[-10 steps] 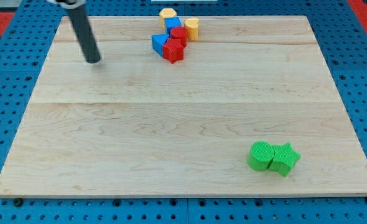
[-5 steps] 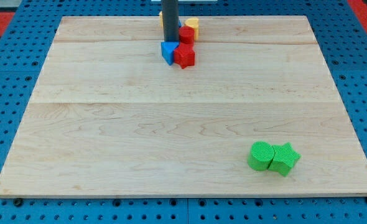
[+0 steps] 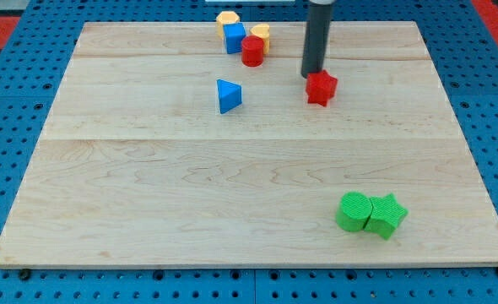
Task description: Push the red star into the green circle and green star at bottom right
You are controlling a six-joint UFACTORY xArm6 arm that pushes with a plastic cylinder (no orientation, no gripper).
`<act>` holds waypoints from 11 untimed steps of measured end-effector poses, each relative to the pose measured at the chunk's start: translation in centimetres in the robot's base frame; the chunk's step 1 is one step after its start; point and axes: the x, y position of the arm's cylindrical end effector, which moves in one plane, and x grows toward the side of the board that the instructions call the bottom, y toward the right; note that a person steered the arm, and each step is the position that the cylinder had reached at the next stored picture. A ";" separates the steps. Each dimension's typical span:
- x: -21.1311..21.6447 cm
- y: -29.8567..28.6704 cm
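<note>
My tip (image 3: 312, 74) sits just above the red star (image 3: 321, 88), touching its upper edge; there is no pincer on this rod, so nothing is grasped. I judge the push barely begun: the star lies in the table's (image 3: 148, 194) upper half, well apart from the green circle (image 3: 353, 212) and green star (image 3: 387, 215), which touch at bottom right.

Count:
- red: the star and one cylinder (image 3: 251, 51)
- green: two
- blue: a triangle (image 3: 228, 95) and a cube (image 3: 234, 37)
- yellow: two, (image 3: 227, 18) and (image 3: 261, 36)

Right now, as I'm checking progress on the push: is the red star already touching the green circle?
No: the red star sits near the view's top by my tip, far from the green circle.
</note>
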 end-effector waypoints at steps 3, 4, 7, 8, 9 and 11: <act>10.9 0.3; 10.3 2.4; 6.7 3.6; 6.8 6.1; 9.3 6.0; 12.5 4.1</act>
